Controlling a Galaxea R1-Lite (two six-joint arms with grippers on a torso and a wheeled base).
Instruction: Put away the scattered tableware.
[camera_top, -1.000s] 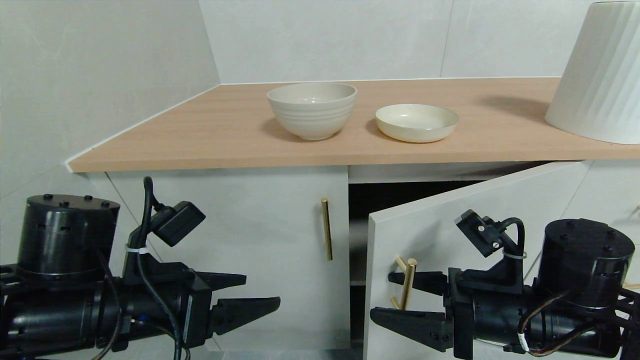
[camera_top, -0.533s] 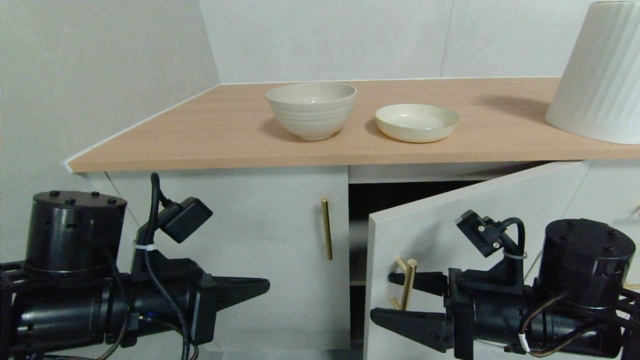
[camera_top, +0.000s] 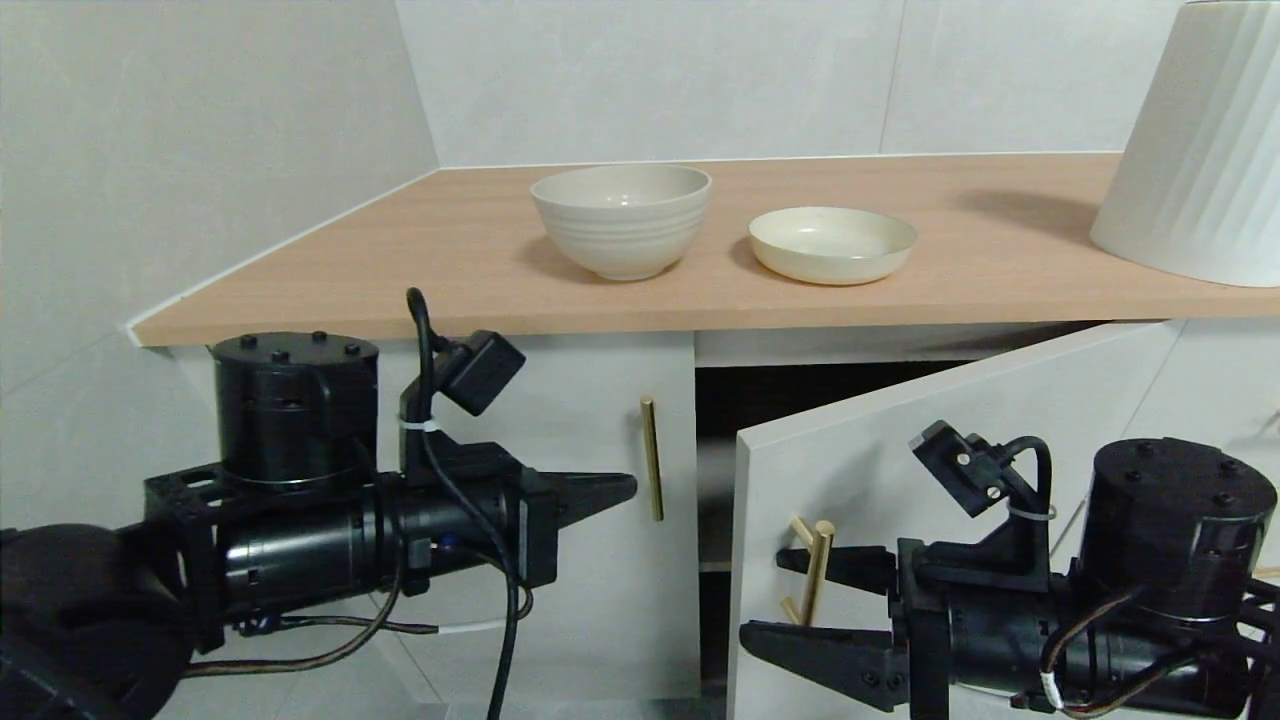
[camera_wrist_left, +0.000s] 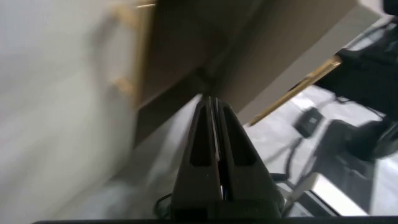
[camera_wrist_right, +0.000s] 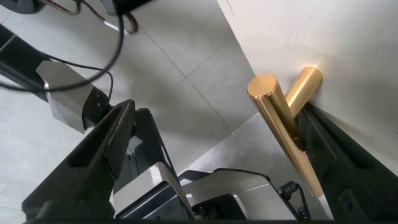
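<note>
Nothing is put away yet, as far as I can judge: the deep bowl (camera_top: 622, 220) and the shallow dish (camera_top: 832, 244) stand near each other, not touching, on the desk (camera_top: 400, 270); below them the cupboard (camera_top: 790, 390) has its right door (camera_top: 900, 430) partly open; the right hand (camera_top: 770, 597) is spread open, fingers either side of the brass handle (camera_top: 815, 565), not clamped on it; the left hand (camera_top: 600, 492) is pressed shut on nothing, in front of the closed left door (camera_top: 560, 400); both dishes remain to go inside.

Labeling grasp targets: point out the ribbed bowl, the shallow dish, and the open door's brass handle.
ribbed bowl (camera_top: 622, 240), head view, outer ribbed wall.
shallow dish (camera_top: 833, 240), head view, inner floor.
brass handle (camera_wrist_right: 283, 127), right wrist view, bar's shaft.
</note>
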